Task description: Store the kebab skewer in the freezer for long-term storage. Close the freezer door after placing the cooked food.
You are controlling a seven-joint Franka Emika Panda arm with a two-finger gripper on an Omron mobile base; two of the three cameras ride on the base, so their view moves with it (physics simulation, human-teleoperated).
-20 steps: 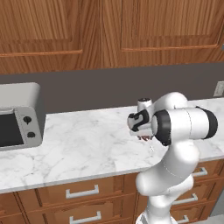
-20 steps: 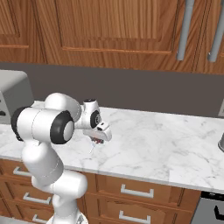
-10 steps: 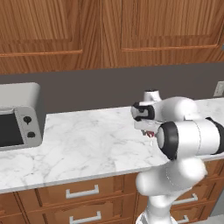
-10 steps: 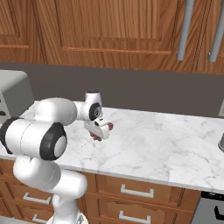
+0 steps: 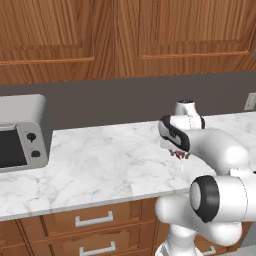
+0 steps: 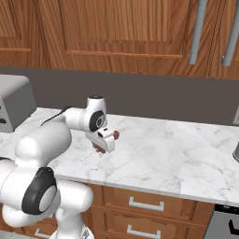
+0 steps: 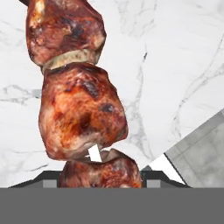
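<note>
The gripper [image 6: 104,140] is hanging above the white marble counter [image 6: 186,154], its jaws held wide apart by the kebab skewer [image 6: 100,147], which it is carrying clear of the surface. In the right base view the pale stick is slanting down and left from the gripper, with a reddish chunk showing beside the jaws. In the hand view the meat chunks of the skewer [image 7: 78,109] are looming close before the camera. A grey toaster oven [image 5: 22,132] is sitting far to the left, below wooden wall cabinets [image 5: 125,35].
</note>
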